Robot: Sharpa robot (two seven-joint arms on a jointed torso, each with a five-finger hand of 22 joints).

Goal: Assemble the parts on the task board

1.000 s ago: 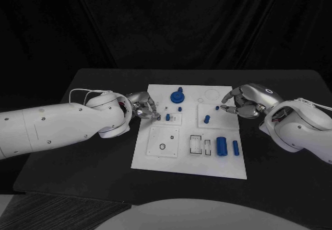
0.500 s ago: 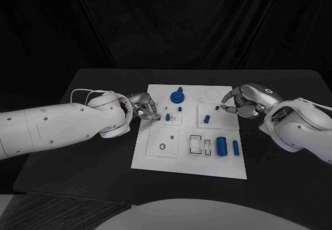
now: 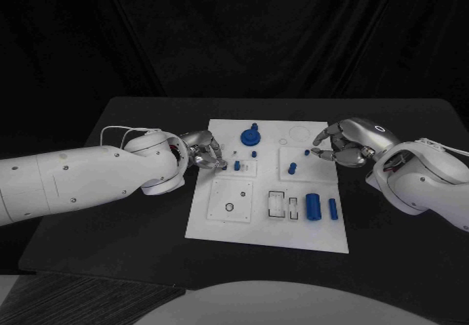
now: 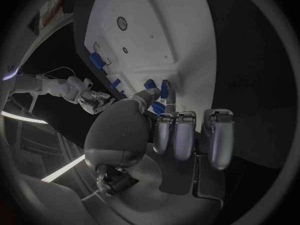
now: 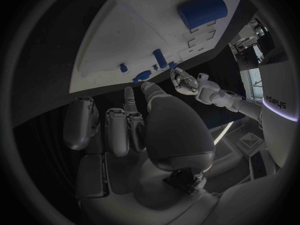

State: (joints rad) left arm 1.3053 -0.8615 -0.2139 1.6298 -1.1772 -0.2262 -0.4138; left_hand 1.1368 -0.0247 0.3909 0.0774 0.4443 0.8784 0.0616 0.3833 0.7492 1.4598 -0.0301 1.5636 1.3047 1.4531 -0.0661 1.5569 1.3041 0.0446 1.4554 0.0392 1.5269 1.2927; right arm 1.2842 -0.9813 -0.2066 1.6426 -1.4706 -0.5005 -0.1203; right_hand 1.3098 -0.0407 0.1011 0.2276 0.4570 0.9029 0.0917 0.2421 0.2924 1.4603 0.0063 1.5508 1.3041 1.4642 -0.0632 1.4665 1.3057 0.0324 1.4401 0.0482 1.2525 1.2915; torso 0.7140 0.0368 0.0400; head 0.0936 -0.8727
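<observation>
Black table (image 3: 117, 223) — white task board (image 3: 269, 233) (centred) lying flat.

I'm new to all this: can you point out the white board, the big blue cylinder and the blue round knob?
task board (image 3: 245, 227), head view, bare near-left area.
big blue cylinder (image 3: 313, 206), head view, its middle.
blue round knob (image 3: 252, 137), head view, its disc.

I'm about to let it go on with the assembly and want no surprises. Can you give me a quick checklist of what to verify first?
1. Task board flat on the table: ok.
2. Left hand at the small blue peg: ok.
3. Left hand's hold on that peg: cannot tell.
4. Right hand holding anything: cannot tell.
5. Large blue cylinder lying free near the board's front: ok.
6. Blue round part at the far edge, clear of both hands: ok.
</observation>
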